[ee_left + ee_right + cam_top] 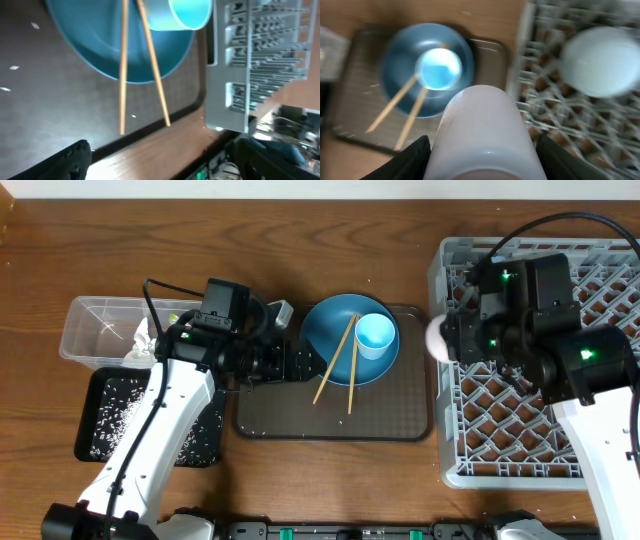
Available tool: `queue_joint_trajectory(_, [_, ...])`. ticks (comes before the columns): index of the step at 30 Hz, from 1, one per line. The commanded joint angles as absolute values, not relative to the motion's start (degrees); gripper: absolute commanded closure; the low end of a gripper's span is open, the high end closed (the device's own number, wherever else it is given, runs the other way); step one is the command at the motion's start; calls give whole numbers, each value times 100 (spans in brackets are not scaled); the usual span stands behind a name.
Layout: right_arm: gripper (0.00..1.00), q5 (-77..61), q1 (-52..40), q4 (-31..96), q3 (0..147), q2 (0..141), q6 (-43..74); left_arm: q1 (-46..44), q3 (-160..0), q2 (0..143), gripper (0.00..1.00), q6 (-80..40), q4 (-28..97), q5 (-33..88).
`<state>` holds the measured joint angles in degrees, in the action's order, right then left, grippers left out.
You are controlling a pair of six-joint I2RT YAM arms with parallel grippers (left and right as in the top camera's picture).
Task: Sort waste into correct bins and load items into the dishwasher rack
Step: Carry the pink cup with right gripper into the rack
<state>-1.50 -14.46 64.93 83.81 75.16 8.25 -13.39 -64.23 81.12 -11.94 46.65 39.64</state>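
My right gripper [482, 155] is shut on the pinkish-white cup [485, 135], held on its side at the left edge of the grey dishwasher rack [540, 440]. A white bowl [600, 60] sits in the rack. My left gripper [167, 165] stands open and empty over the left part of the brown tray [290, 415]. The blue plate [335, 330] lies on that tray and carries the light blue cup [375, 335] and two chopsticks [338, 365]. The clear tub [100, 320] holds white tissue [145, 340]. Rice grains lie in the black tray [110, 415].
The clear tub sits just behind the black tray at the table's left. The left arm [170, 420] reaches across the black tray's right side. The right arm [580, 370] hangs over the rack's middle. Bare wood runs along the far side of the table.
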Motion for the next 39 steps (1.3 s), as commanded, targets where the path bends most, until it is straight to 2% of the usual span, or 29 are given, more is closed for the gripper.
queue_joint_trajectory(1, [97, 1046, -1387, 6600, 8464, 7634, 1138, -1326, -6399, 8123, 4, -1140, 4689, 3472])
queue_joint_trajectory(10, [98, 1522, -1310, 6737, 8464, 8090, 1380, -1323, -6399, 8123, 0, -1140, 4689, 3127])
queue_joint_trajectory(24, [99, 1476, -801, 6302, 8464, 8986, 1455, -1326, -6399, 8123, 0, -1140, 4687, 3035])
queue_joint_trajectory(39, [99, 1369, -751, 5771, 8464, 9494, 1319, -1326, -6399, 8123, 1, -1140, 4685, 3033])
